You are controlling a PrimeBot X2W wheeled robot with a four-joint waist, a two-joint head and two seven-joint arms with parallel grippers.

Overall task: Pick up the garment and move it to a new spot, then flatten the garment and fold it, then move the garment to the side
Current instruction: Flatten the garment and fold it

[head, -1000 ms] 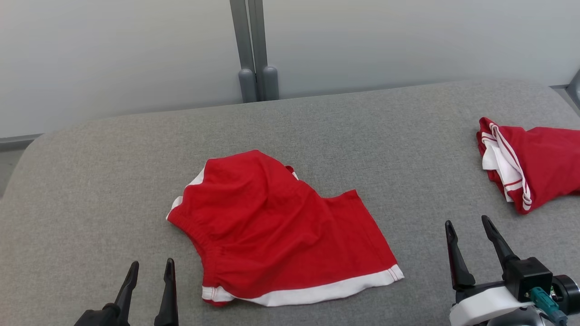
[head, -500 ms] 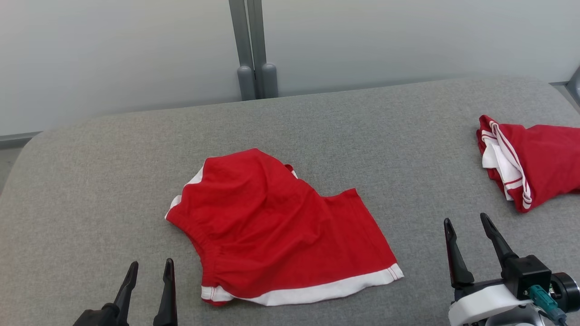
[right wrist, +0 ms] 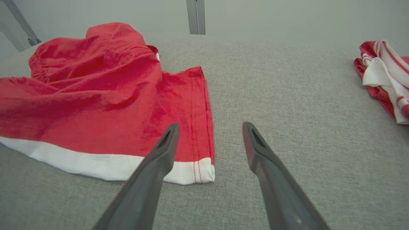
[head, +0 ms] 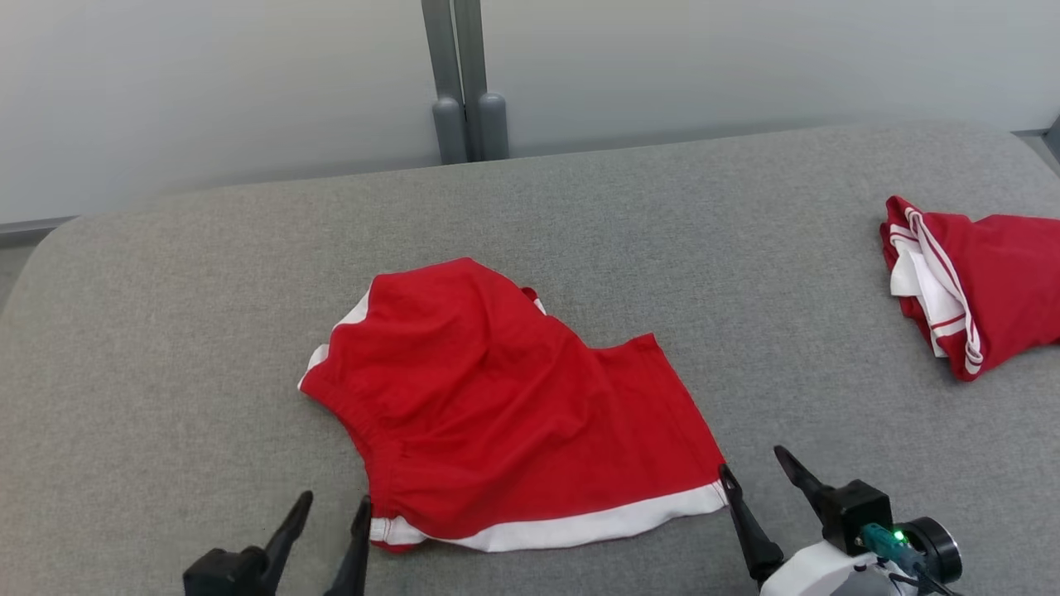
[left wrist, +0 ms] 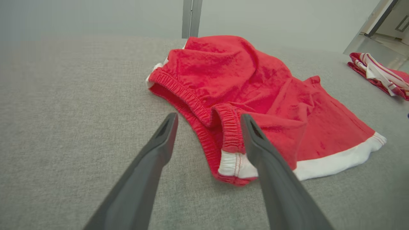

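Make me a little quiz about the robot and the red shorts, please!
1. True or false: the left gripper is holding the red shorts.
2. The right gripper is nearest the shorts' A) white-hemmed corner, B) elastic waistband, C) far edge?
3. Fill in: a second red garment lies on the robot's ____ side.
Key: 1 false; 2 A; 3 right.

I saw soft, even, bright light from above; the crumpled red cotton shorts with a white hem (head: pixel 513 414) threw only a faint shadow onto the grey woven fabric surface (head: pixel 166 331); both wrist views bowed at their edges; the long dark fingers (left wrist: pixel 159 143) looked soft up close.
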